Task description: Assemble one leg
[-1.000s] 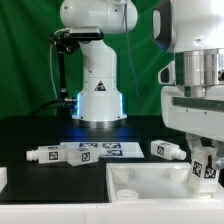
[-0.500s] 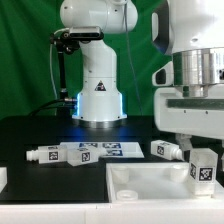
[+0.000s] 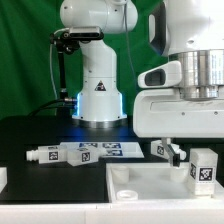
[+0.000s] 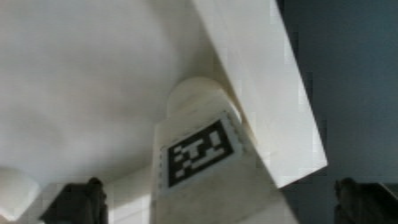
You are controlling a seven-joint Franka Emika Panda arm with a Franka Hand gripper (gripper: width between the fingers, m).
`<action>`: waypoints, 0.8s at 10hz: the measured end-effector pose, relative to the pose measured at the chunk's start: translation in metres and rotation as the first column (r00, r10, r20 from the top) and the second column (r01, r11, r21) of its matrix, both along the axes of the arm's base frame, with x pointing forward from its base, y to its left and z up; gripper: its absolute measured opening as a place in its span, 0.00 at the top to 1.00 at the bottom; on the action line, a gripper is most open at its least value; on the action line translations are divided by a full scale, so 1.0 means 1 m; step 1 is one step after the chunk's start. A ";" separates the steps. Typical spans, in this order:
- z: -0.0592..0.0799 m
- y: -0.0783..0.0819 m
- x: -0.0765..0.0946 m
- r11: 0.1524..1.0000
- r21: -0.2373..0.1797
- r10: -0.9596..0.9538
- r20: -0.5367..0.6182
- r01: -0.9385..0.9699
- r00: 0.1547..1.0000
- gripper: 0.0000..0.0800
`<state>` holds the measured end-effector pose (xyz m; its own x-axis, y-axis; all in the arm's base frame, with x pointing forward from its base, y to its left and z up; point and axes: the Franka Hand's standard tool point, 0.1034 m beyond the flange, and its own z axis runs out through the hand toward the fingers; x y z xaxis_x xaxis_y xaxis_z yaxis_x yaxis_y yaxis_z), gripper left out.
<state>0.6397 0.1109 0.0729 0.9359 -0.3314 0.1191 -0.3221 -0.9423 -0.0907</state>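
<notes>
One leg [image 3: 204,170], a chunky white peg with a square tag, stands upright at the right end of the large white panel [image 3: 150,186]. My gripper [image 3: 199,144] hangs just above it, open. In the wrist view the leg [image 4: 205,150] lies between my two dark fingertips [image 4: 80,201], which stand wide apart and clear of it, over the panel [image 4: 89,80]. Three more legs lie on the black table: two on the exterior view's left [image 3: 60,155] and one behind the panel [image 3: 167,151].
The marker board [image 3: 112,149] lies flat on the table behind the panel. The arm's white base [image 3: 97,90] stands at the back before a green curtain. A small white part [image 3: 3,179] shows at the left edge.
My arm has shifted toward the exterior view's left. The leg stays standing on the panel, now fully showing below the gripper.
</notes>
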 end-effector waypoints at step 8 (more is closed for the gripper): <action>0.003 -0.003 0.003 0.994 0.000 -0.107 0.001 0.107 0.994 0.64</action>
<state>0.6428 0.1078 0.0755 0.8948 -0.4300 0.1201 -0.4213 -0.9023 -0.0914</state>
